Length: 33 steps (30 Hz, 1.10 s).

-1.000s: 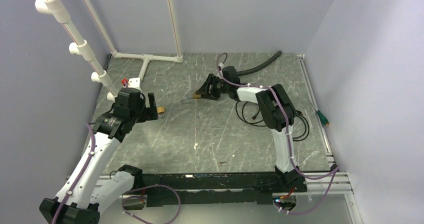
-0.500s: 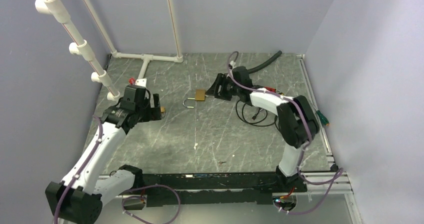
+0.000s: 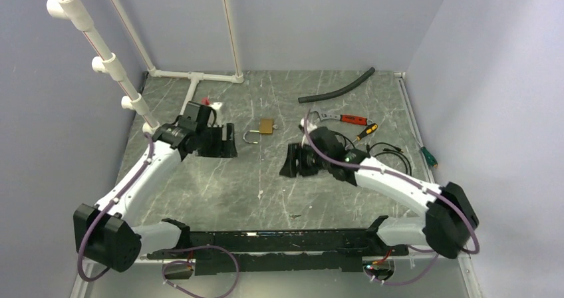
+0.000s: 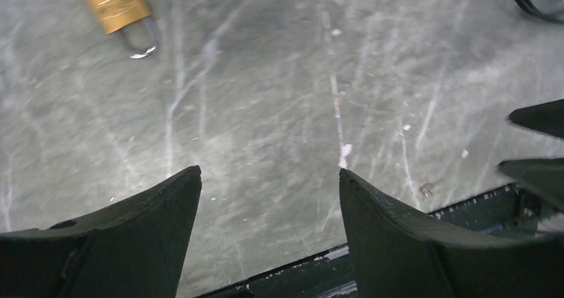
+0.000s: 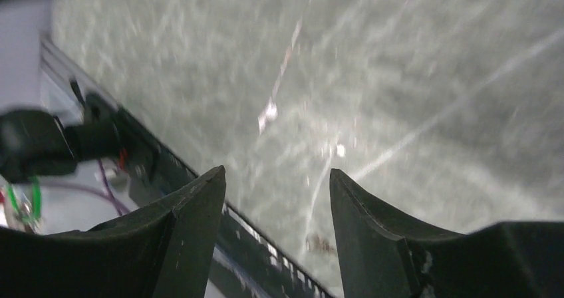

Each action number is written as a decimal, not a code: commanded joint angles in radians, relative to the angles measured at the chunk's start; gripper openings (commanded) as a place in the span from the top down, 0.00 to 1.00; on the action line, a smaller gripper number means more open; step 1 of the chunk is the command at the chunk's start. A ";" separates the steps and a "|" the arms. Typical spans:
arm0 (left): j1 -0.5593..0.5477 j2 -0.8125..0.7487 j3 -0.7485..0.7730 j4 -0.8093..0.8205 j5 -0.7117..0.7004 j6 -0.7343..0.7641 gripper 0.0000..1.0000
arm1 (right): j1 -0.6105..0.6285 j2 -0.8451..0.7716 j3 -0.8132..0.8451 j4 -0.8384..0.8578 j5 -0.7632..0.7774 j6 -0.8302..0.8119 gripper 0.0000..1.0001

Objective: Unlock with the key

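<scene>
1. The tiny brass-gold key cannot be made out in any view, so I cannot tell where it lies or how it looks.
2. A brass padlock with a silver U-shaped shackle (image 3: 265,126) lies flat on the grey marbled desk (image 3: 266,185), at about 11 o'clock from the desk's middle. Its shackle points toward 8 o'clock. It is too small to tell whether it is latched.
3. The left claw (image 3: 221,140) sits at the padlock's 8 o'clock, near but apart. It hides the patch of desk beneath it in the top view. Its wrist view shows the fingers spread wide with only bare desk between them, and the padlock at 11 o'clock.
4. The right claw (image 3: 289,160) sits at the padlock's 4 o'clock, also apart from it. Its wrist view is blurred, yet the fingers stand apart over the desk.
5. Two dark tips are cut off at the 3 o'clock edge of the left wrist view.
6. Toward 1 o'clock lie a black rubber hose (image 3: 336,88), a red-handled steel wrench (image 3: 336,118) and a black-and-yellow screwdriver (image 3: 364,132). A coiled black cable (image 3: 386,150) is partly behind the right arm.
</scene>
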 commanded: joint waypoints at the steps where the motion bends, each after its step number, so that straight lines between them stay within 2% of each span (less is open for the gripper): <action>1: -0.157 0.050 0.080 0.037 0.163 0.103 0.21 | 0.072 -0.154 -0.126 -0.170 0.058 0.026 0.40; 3: -0.293 0.078 0.072 0.058 0.101 0.132 0.20 | 0.074 -0.265 -0.181 -0.231 0.157 0.087 0.40; 5: -0.388 0.123 0.065 0.072 0.051 0.121 0.19 | 0.073 -0.376 -0.201 -0.360 0.364 0.198 0.39; 7: -0.458 0.179 0.076 0.071 -0.011 0.096 0.18 | 0.072 -0.518 -0.219 -0.455 0.571 0.319 0.25; 9: -0.535 0.195 0.063 0.119 -0.079 0.092 0.17 | 0.070 -0.658 -0.239 -0.455 0.648 0.340 0.17; 11: -0.615 0.175 0.008 0.216 -0.091 0.154 0.19 | 0.067 -0.751 -0.237 -0.458 0.697 0.344 0.13; 13: -0.673 0.146 -0.055 0.316 -0.036 0.259 0.19 | 0.064 -0.779 -0.209 -0.495 0.734 0.359 0.09; 16: -0.704 0.100 -0.164 0.492 0.062 0.434 0.21 | 0.063 -0.733 -0.145 -0.561 0.776 0.358 0.07; 20: -0.759 0.081 -0.280 0.646 0.099 0.632 0.24 | 0.062 -0.683 -0.087 -0.604 0.807 0.336 0.05; 27: -0.793 0.196 -0.275 0.690 0.199 0.767 0.33 | 0.059 -0.731 -0.141 -0.523 0.778 0.293 0.05; 33: -0.796 0.290 -0.253 0.684 0.208 0.826 0.34 | 0.056 -0.720 -0.145 -0.504 0.778 0.272 0.05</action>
